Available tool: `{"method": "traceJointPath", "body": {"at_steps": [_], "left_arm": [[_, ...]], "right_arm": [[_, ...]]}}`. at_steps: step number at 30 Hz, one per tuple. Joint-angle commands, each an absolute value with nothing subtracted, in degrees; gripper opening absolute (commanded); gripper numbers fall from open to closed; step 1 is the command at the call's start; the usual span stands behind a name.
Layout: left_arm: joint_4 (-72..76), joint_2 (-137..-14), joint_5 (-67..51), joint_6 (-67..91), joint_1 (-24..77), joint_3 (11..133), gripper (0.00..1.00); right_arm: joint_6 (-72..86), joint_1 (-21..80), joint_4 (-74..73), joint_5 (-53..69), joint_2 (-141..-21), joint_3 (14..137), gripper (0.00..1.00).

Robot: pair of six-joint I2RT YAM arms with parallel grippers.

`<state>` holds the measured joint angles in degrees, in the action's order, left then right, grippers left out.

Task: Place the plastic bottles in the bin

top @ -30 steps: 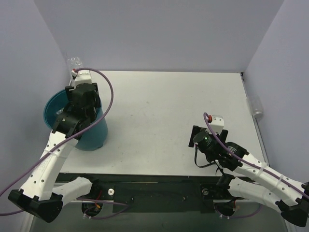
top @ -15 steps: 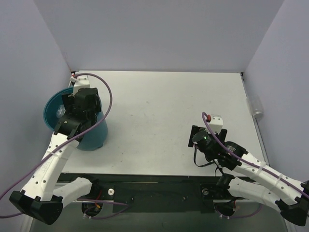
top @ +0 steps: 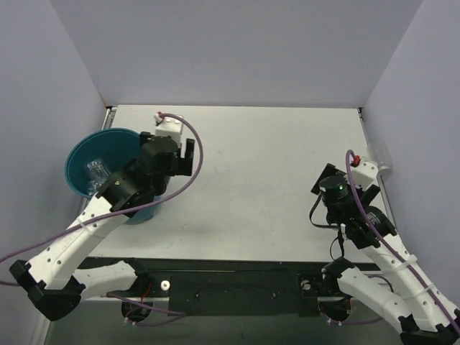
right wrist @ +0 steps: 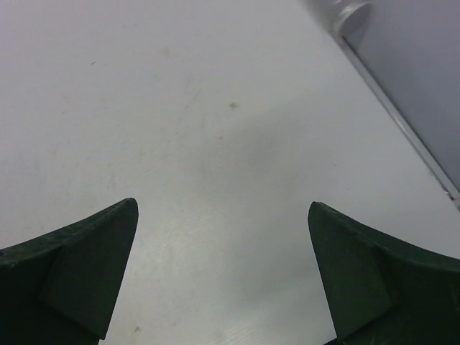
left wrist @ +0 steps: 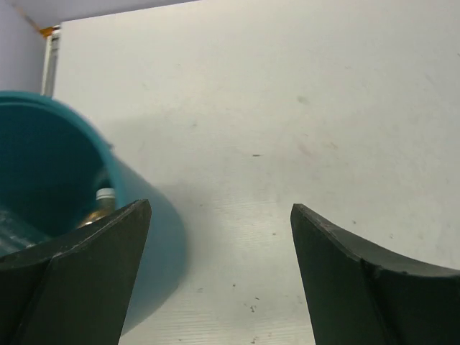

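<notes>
Presently, left fingers (left wrist: 86, 273): dark wedge-shaped pair of the left gripper (left wrist: 221, 208), spread wide with nothing held; the bin's outer wall and bare table show in the gap.
Reason for the pose: judged idle and free to fetch, as the pair stands empty beside the bin rather than over its mouth.
Beside the left-hand finger: round teal-blue plastic bin (left wrist: 50, 151), upright with its mouth open upward; its wall shows on both sides of that fingertip and partly hidden behind it.
Inside the bin: white-capped plastic bottle with a gold label (left wrist: 103, 201), low against the wall nearest the finger; the top view also shows a clear unlabelled plastic bottle (top: 95, 171) lying on the bin's floor. Any others: cannot tell.
Ahead of the left fingers: white matte table (left wrist: 302, 108), bare to its far edge.
Right fingers (right wrist: 65, 266): dark pair of the right gripper (right wrist: 223, 203), equally wide apart, holding nothing, poised over bare table.
Ahead and outboard of the right-hand finger: transparent plastic bottle (right wrist: 350, 16), lying at the table's edge against the grey wall, well apart from the fingertips; blurred, so any label cannot be told.
Reason for the right pose: judged an approach, with the jaws set wide and facing that bottle.
Task standing: at least two bottles binned; one lies outside, across the table from the bin.
Next need: judged a reach to the wall-side bottle, where the wall leaves little room for a finger behind it.
</notes>
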<state>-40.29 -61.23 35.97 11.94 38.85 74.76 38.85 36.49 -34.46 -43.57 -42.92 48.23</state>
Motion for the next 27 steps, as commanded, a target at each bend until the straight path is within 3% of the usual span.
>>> {"method": "traceJointPath", "body": {"at_steps": [1, 3, 7, 10, 15, 24, 27], "left_arm": [[-36.6, -66.3, 34.3, 12.0, 46.3, 78.0, 0.9], [-36.0, -67.8, 33.0, 12.2, 48.3, 78.1, 0.9], [-35.1, -69.7, 32.3, 12.7, 50.7, 77.0, 0.91], [-34.7, -71.1, 30.3, 13.9, 51.7, 75.8, 0.91], [-34.5, -73.2, 29.2, 14.4, 52.4, 74.4, 0.91], [-35.2, -74.3, 25.8, 13.4, 52.9, 74.4, 0.91], [-35.0, -74.0, 25.3, 13.2, 53.0, 73.7, 0.91]], "right_arm": [[34.8, 23.6, -31.0, -43.7, -45.4, 50.7, 1.0], [34.5, 17.0, -29.0, -40.5, -47.7, 51.9, 1.0], [35.2, 0.6, -25.4, -21.7, -54.6, 54.8, 1.0], [35.7, -6.7, -22.9, -17.3, -61.9, 57.8, 1.0], [35.0, -9.6, -23.3, -13.7, -71.8, 66.9, 1.0], [30.2, -10.4, -27.9, -26.4, -88.9, 83.1, 1.0], [25.1, -10.5, -25.1, -25.6, -93.2, 85.9, 1.0]]}}
